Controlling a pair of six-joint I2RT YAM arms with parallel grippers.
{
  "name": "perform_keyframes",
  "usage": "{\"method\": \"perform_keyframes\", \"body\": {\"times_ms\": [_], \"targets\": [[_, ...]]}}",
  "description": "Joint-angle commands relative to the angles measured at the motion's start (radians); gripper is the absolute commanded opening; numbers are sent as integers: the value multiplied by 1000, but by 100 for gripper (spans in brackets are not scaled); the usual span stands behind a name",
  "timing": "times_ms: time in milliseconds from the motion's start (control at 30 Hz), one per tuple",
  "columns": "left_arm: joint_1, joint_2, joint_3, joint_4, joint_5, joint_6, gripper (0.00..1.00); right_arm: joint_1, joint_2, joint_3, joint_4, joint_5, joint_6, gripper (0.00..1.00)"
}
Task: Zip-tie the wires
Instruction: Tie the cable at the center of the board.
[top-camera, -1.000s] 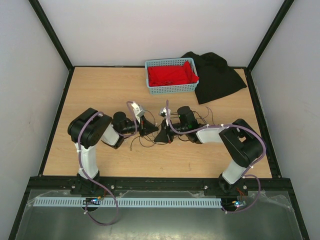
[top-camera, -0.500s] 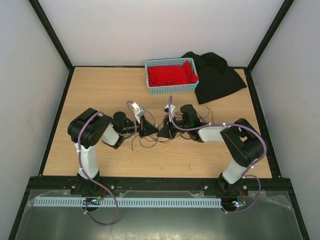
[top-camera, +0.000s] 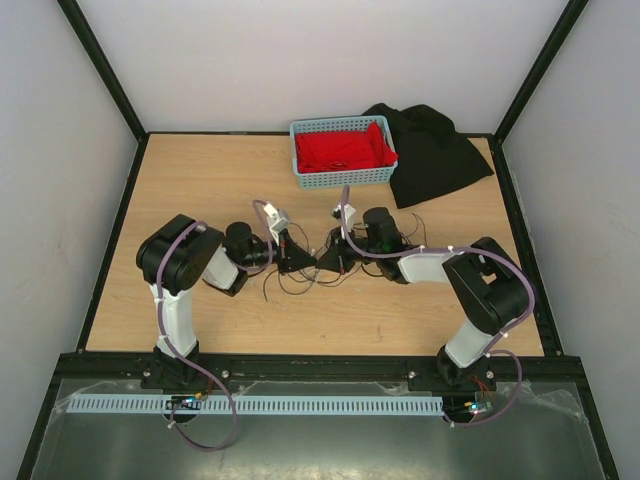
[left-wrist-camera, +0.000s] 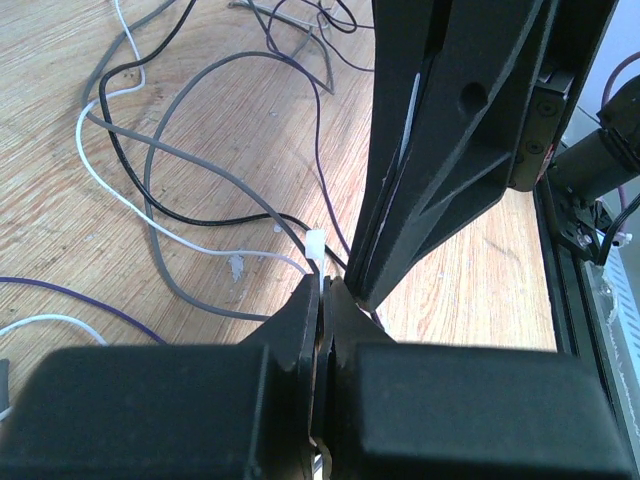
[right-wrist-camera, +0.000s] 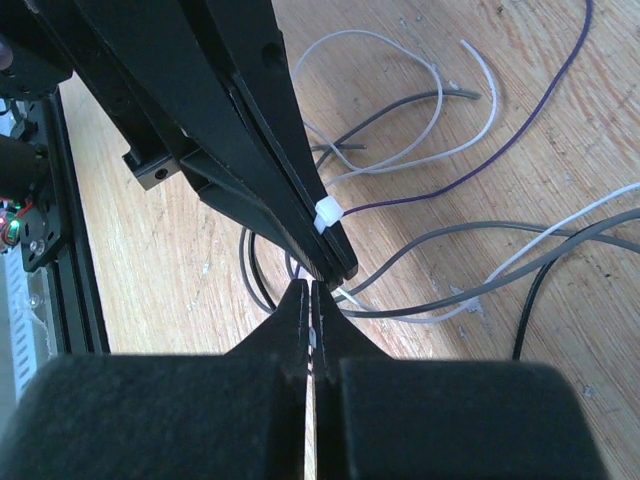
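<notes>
A pale wooden table (top-camera: 200, 170) is seen inside a white-walled enclosure edged with black framing. At the far side a blue basket (top-camera: 345, 178) is set, filled with a red cloth (top-camera: 340, 150), and a black cloth (top-camera: 435, 160) is heaped touching its right side.

Both arms are folded low over the middle of the table, with elbows raised near the outer sides and forearms turned inward, so that the two wrists are brought tip to tip. The left gripper (left-wrist-camera: 322, 300) is pointed rightward and the right gripper (right-wrist-camera: 310, 300) leftward; their tips are seen touching or all but touching just above the wood.

The wires (left-wrist-camera: 150, 148) are spread in loose loops on the table below and around the meeting point, with further strands trailing toward the right arm. In the wrist views they are shown as grey, white, black and purple strands.

A white zip tie (right-wrist-camera: 327, 216) is held where the grippers meet, its small square head lying against the left fingertips. The left fingers are pressed together on a white strip of it. The right fingers are likewise closed, and a white strip, apparently the tie's tail, is seen running between them.
</notes>
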Motion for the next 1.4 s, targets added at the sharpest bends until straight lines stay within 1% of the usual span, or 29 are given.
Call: {"method": "perform_keyframes", "body": {"times_ms": [0,233,500,700,967,1133,1367], "targets": [[-4,10,12,35,37,-15,0,-8,-49,-1,39,68,35,0],[-4,13,11,35,35,-24,0,-29,-74,-27,54,76,56,0],[-9,15,21,35,38,-44,0,-29,-59,-27,64,70,71,0],[-34,31,38,35,33,-57,0,-28,-46,-30,83,62,94,0],[-40,29,41,35,28,-62,0,-29,-46,-38,84,66,82,0],[-36,29,39,35,18,-63,0,-29,-65,-57,60,88,47,0],[-34,35,56,35,29,-94,0,-28,-62,-59,56,102,40,0]]}}
